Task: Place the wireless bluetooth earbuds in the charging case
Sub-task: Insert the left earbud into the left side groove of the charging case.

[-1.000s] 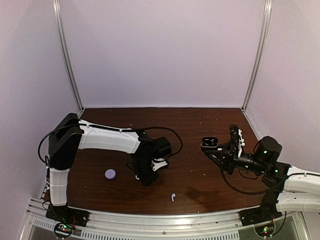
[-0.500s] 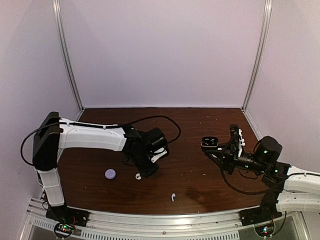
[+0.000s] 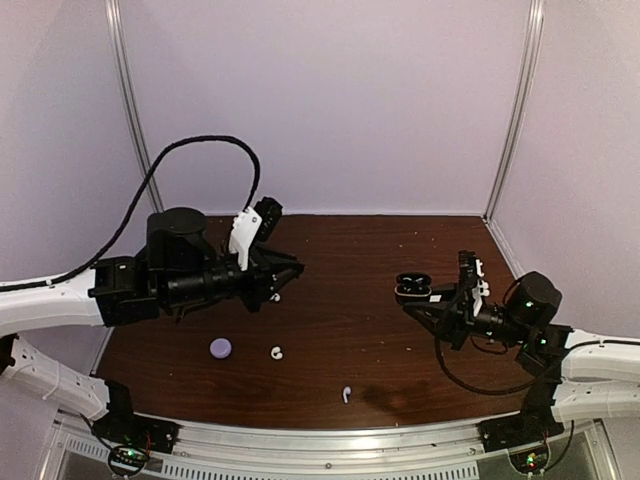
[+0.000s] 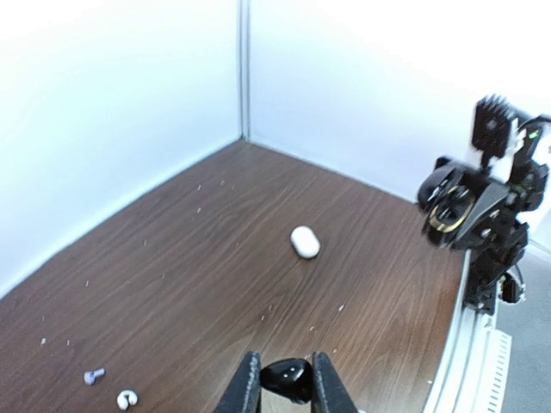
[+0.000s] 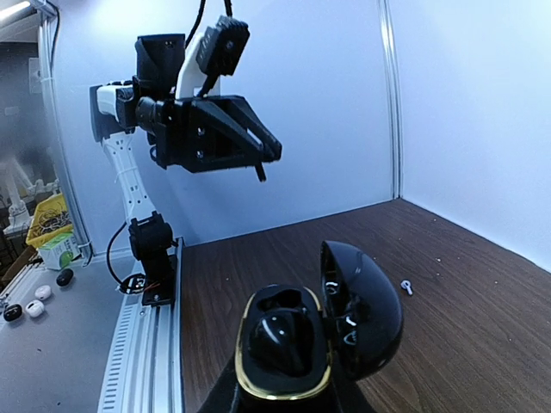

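Observation:
My left gripper (image 4: 285,366) is shut on a small black earbud (image 4: 287,383) and holds it in the air above the left of the table (image 3: 330,300); in the top view it (image 3: 288,270) points right. My right gripper (image 3: 432,303) is shut on the black charging case (image 5: 284,348). The case has a gold rim, its lid (image 5: 366,310) hinged open to the back, and a black bud sits in one well. A curled white earbud (image 3: 277,352) and a white stemmed earbud (image 3: 346,394) lie on the table near the front.
A pale lavender round piece (image 3: 220,347) lies left of the curled bud. A white pebble-like case (image 4: 305,242) rests mid-table in the left wrist view. White walls close the back and sides. A metal rail (image 3: 330,440) runs along the near edge.
My left arm has risen off the table with the black earbud. The right gripper with the case has edged slightly left.

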Motion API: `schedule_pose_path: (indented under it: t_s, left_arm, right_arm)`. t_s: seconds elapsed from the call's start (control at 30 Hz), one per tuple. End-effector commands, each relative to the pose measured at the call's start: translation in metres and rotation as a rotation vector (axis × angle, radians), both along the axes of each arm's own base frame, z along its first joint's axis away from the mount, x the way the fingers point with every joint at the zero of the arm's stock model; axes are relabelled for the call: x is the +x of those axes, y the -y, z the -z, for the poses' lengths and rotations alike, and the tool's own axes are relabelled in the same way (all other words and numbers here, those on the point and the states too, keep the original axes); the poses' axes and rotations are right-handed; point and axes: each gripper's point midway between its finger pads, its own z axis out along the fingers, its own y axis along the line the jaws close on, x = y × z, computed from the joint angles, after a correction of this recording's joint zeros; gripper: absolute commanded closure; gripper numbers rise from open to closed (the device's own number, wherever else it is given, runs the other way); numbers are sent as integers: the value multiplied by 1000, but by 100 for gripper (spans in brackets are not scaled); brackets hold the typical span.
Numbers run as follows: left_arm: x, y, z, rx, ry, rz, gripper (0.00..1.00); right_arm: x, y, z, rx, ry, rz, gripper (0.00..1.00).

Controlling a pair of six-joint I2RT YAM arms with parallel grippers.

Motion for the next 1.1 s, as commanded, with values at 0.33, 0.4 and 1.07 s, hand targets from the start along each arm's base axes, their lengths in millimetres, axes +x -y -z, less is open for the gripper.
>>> schedule_pose_path:
  t_s: [0.33,0.4,1.07]
  left_arm:
    - [-90,61,-70,-205,360,410,91]
    - [-96,67,-72,-228,366,433,91]
    - [-95,96,-60,-233,329,432,92]
  right_arm:
    - [-25,-37,-31,32,172,-163,100]
    - [-26,-41,-33,33,174,-177,100]
    - [-42,-55,-34,15,196,-235,100]
